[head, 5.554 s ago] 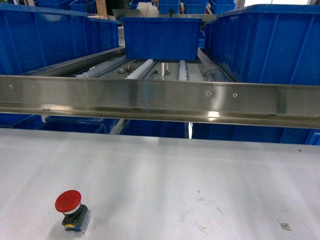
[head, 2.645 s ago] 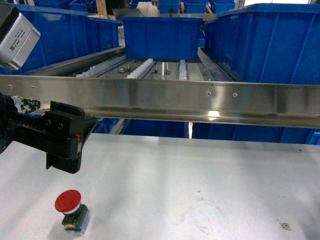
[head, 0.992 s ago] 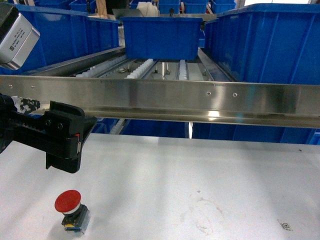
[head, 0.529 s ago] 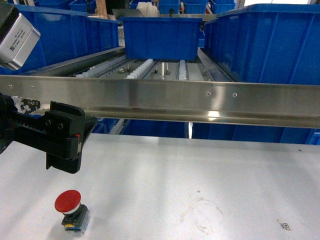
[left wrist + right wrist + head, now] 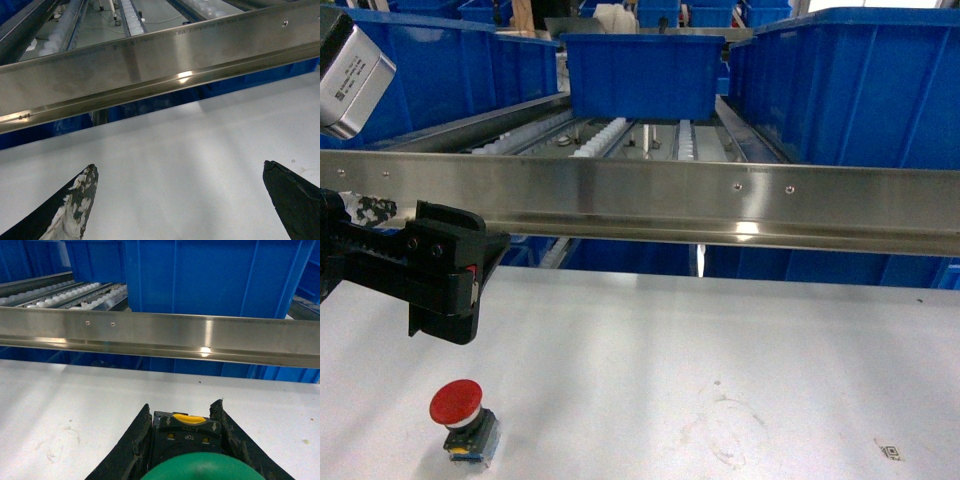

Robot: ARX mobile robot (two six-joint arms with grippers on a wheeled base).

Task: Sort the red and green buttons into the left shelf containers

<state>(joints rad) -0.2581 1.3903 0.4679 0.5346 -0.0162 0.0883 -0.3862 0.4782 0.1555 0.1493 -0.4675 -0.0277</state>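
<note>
A red button point(image 5: 457, 402) stands on the white table point(image 5: 740, 340) at the front left, its dark body under the cap. My left gripper point(image 5: 448, 285) hangs above and slightly behind it, not touching it. In the left wrist view this gripper point(image 5: 179, 170) is open, with only bare table between its fingertips point(image 5: 86, 185). My right gripper point(image 5: 182, 406) is shut on the green button point(image 5: 200, 469), clamping its dark switch body point(image 5: 186, 432); it is out of the head view. The left shelf containers point(image 5: 440, 70) are large blue bins behind the steel rail.
A wide steel rail point(image 5: 670, 200) crosses in front of the shelf, above the table's far edge. Behind it run white roller tracks point(image 5: 600, 135), with a blue bin point(image 5: 645, 75) at the middle back and a big blue bin point(image 5: 860, 90) at the right.
The left arm has come into the head view from the left and now hangs over the red button. Over the last second it only edged slightly left. The red button has not moved.
</note>
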